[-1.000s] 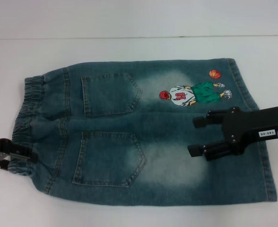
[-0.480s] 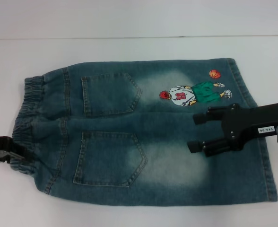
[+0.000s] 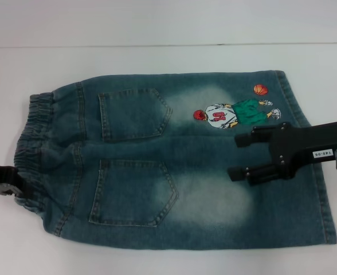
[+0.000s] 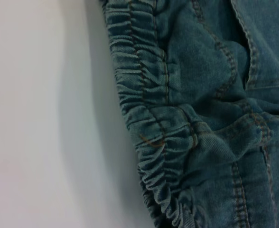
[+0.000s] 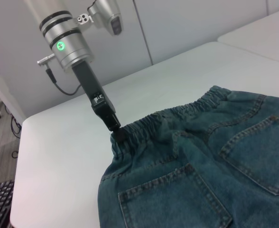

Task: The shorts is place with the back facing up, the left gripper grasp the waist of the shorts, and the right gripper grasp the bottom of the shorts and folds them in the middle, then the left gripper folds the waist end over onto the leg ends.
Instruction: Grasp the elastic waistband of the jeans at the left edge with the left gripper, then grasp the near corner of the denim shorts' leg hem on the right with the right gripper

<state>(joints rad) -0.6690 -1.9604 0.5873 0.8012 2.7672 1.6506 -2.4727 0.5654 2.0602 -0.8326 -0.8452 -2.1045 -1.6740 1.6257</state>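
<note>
The denim shorts (image 3: 157, 172) lie flat on the white table, back pockets up, with the gathered waist (image 3: 34, 132) on the left. The cartoon embroidery (image 3: 231, 113) and orange ball (image 3: 261, 89) sit near the leg hems (image 3: 328, 217) on the right. My left gripper (image 3: 11, 186) is at the near end of the waistband. In the right wrist view the left gripper (image 5: 118, 132) touches the puckered elastic edge. The left wrist view shows the waistband (image 4: 144, 95), pocket seams and the table. My right gripper (image 3: 235, 156) hovers open over the leg part, fingers pointing towards the waist, with nothing between them.
The white table (image 3: 157, 57) extends around the shorts on all sides. The right wrist view shows its far edge (image 5: 21, 142), with floor and a wall beyond. The right arm (image 3: 320, 146) crosses over the hem of the upper leg.
The left gripper has drawn back to the left, so less of it shows over the waistband. The right gripper shifted slightly towards the far side of the table. The shorts have stayed put.
</note>
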